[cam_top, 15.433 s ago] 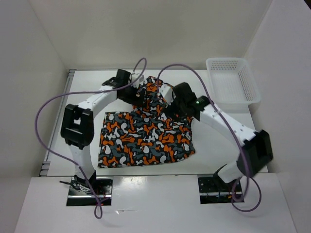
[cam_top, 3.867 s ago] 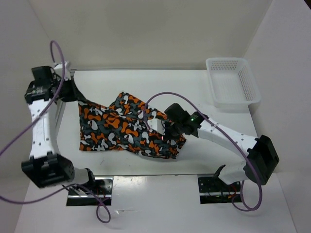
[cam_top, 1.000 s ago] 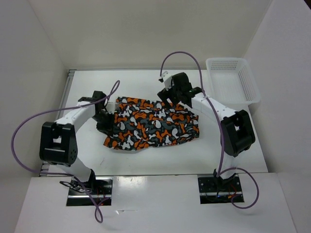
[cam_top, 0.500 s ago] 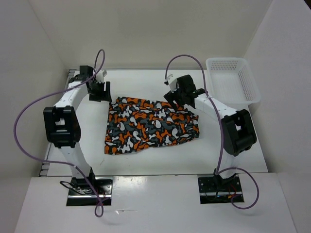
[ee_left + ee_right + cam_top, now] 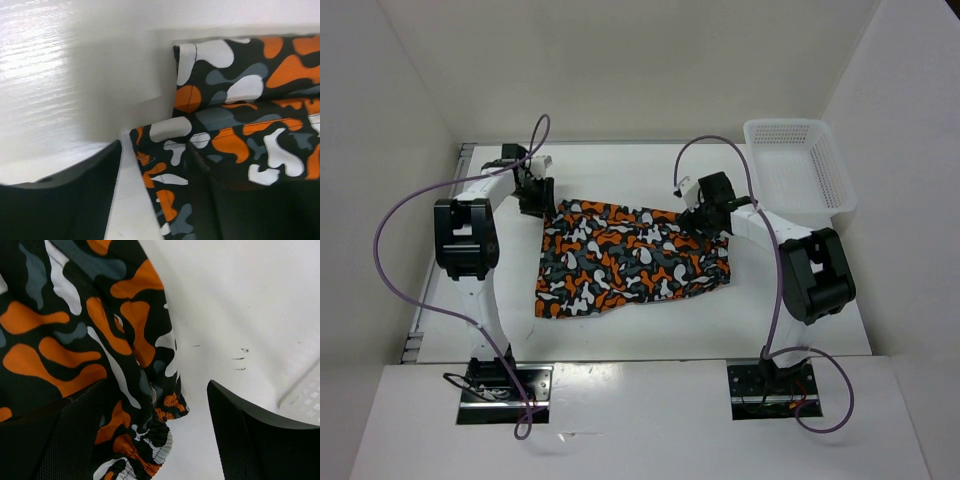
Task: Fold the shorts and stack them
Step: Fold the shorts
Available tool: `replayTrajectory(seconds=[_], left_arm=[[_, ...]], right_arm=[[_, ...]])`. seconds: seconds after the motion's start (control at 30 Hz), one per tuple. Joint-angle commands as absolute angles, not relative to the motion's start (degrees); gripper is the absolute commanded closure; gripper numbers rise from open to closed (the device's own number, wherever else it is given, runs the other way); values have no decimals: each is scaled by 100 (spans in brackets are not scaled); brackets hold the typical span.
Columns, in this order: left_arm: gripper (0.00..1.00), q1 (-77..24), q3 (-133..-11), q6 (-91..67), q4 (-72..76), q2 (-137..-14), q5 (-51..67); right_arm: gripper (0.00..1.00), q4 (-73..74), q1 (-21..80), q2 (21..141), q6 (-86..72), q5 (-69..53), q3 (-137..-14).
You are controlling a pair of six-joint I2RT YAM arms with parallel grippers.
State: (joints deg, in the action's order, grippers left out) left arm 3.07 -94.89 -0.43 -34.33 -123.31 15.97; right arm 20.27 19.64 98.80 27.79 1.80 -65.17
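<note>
The shorts [image 5: 632, 258] lay flat on the table [image 5: 752, 318]; being soft, light cloth, they would likely sag when lifted. The left claw [image 5: 534, 192] and the right claw [image 5: 703, 216] stood open at the far corners, which seemed the best places to pinch.

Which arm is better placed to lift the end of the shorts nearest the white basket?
Right. The right hand sits open at that end of the shorts, the gathered edge between its fingers. The left hand is at the opposite corner, far from the basket.
</note>
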Motion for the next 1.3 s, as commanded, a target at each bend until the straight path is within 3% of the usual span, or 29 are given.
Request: replayTrajectory(seconds=[0.0, 0.07, 0.1, 0.13, 0.23, 0.57, 0.8, 0.9, 1.03, 1.27], left_arm=[[46, 238, -9615, 0, -3252, -12444, 1890], [59, 237, -9667, 0, -3199, -12533, 2152], [74, 237, -9668, 0, -3199, -12603, 2214], [82, 237, -9720, 0, -3199, -12604, 2215], [100, 237, -9773, 0, -3199, -12595, 2285], [100, 123, -9791, 0, -3374, -11208, 2294], [100, -413, -10668, 0, -4025, -10960, 2364], [100, -466, -11091, 0, -3886, -11363, 2417], [100, -466, -11172, 0, -3464, -11978, 1873], [98, -527, -10995, 0, -2971, -13086, 1056]], right_arm=[[15, 1969, 2004, 9694, 3171, 272, -6285], [15, 1812, 2004, 9694, 3313, 438, -6100], [15, 1811, 2004, 9764, 3374, 439, -6047], [15, 1811, 2004, 9834, 3375, 500, -6047], [15, 1758, 2004, 9896, 3375, 431, -6108], [14, 1477, 2004, 10370, 3752, 667, -6214], [14, 1371, 2004, 10547, 3858, 782, -6267], [14, 1161, 2004, 10547, 3701, 992, -6319], [28, 1107, 2004, 10424, 3323, 976, -6486], [24, 1354, 2004, 10249, 3190, 799, -6539]])
